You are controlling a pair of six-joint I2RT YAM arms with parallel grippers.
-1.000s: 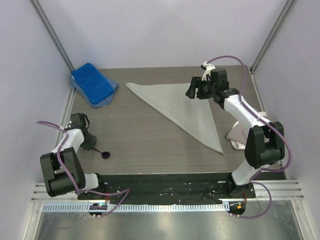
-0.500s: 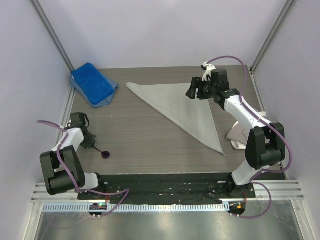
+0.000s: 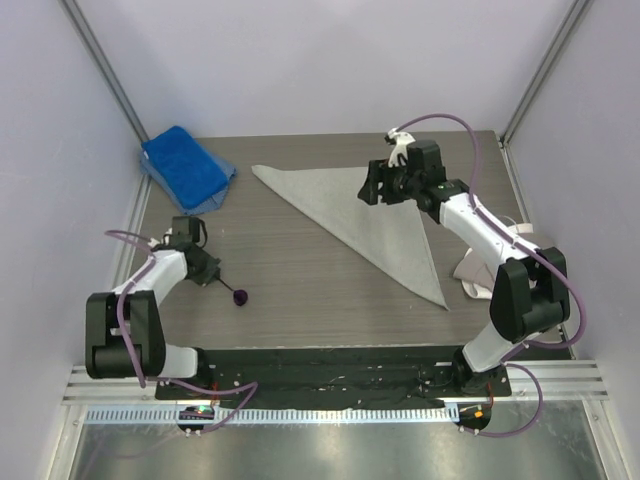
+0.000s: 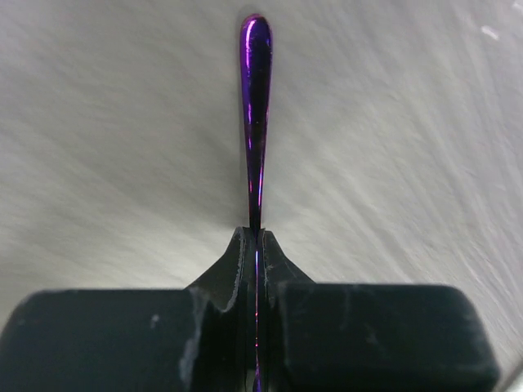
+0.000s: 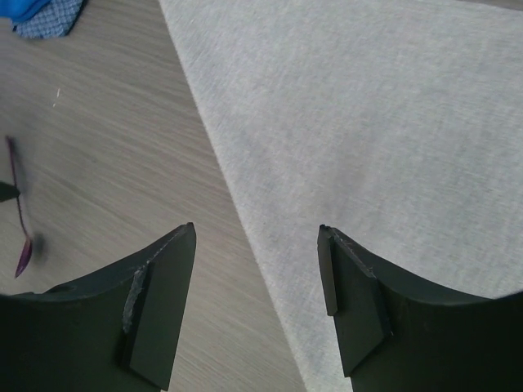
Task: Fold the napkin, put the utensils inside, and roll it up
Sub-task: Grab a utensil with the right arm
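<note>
The light grey napkin lies folded into a triangle on the table's middle right; it also covers the right part of the right wrist view. My right gripper is open and empty above the napkin's upper part, its jaws spanning the folded edge. My left gripper is shut on the handle of the dark purple spoon at the left front. In the left wrist view the spoon sticks straight out from the closed jaws over the table. The spoon also shows small in the right wrist view.
A bright blue towel lies at the back left corner. A beige-grey cloth with a white edge lies by the right arm, at the table's right side. Walls close in the table on the left, back and right.
My left gripper has moved right and away from the left wall, carrying the spoon with it. My right gripper has shifted a little left over the napkin.
</note>
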